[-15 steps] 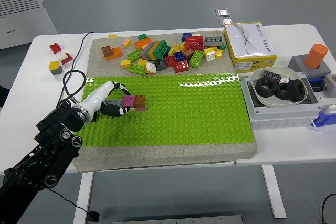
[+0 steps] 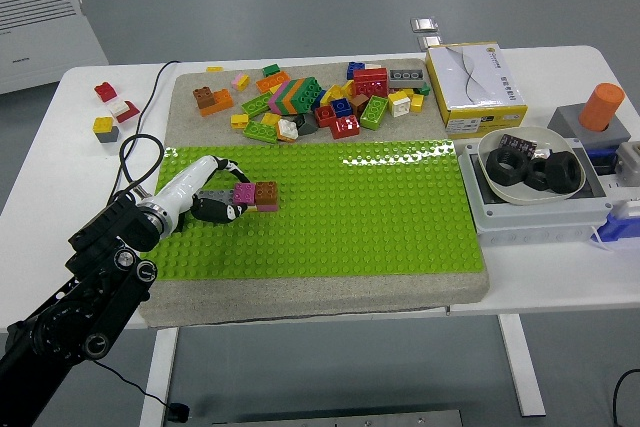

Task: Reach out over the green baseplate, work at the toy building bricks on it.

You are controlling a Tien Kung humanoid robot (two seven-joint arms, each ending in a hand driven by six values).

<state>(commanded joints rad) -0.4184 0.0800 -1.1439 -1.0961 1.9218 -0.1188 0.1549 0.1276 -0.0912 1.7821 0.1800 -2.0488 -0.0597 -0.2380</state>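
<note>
The main risk was at the small brick stack (image 2: 256,195) on the left part of the baseplate (image 2: 380,217). The left hand (image 2: 205,194) lay low on the studs with its dark fingers (image 2: 222,209) curled against the stack's left side. If it pushed sideways and not straight down, the stack could, in my judgement, tip or break apart, because the pink and brown bricks seemed to sit on a grey piece and not flat on the plate. A pull upward with a weak hold could also leave part of the stack behind. The cable (image 2: 135,152) looped beside the wrist could catch if the arm swung left.

The stack was touching the fingertips, just to the right of the hand, and a little toward the far side of the plate. The fingers looked closed around the grey end of the stack, though how firmly I could not tell.

The loose pile (image 2: 310,102) of bricks lay well apart, on the grey mat beyond the plate's far edge. The right hand was not visible.
</note>
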